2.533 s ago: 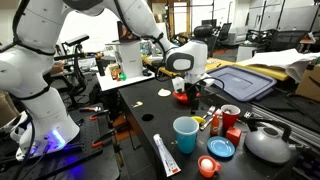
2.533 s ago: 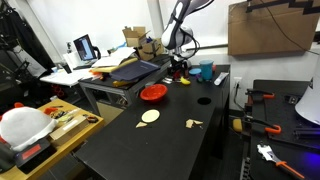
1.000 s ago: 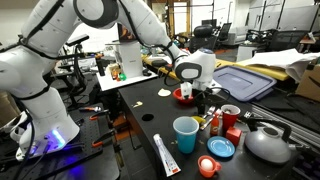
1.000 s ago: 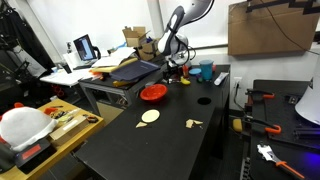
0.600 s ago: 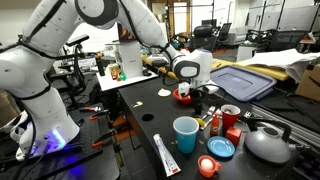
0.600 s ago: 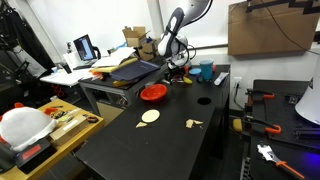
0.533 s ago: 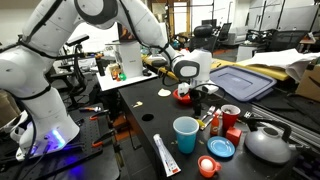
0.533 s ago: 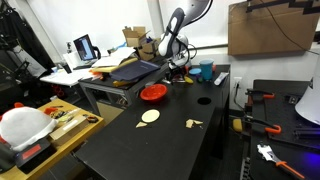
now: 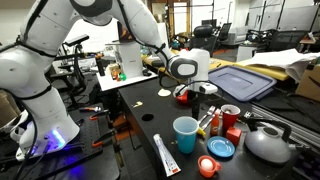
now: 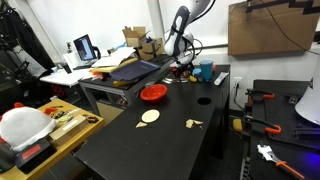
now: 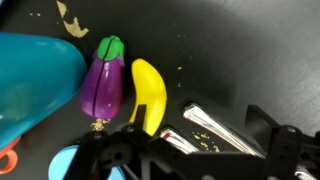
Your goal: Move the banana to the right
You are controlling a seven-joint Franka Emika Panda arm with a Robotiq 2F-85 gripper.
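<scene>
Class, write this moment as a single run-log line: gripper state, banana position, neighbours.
gripper: open, empty | banana: on black table, beside toy eggplant | blue cup: beyond eggplant

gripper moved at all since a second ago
Yes. In an exterior view the gripper has drawn slightly down and to the picture's right, judged against the blue cup, which has stayed put.

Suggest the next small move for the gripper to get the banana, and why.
Probably slide the gripper sideways over the banana before lowering. In the wrist view the banana lies free on the table, close beside the eggplant, off to one side of the open gripper, not inside it.
</scene>
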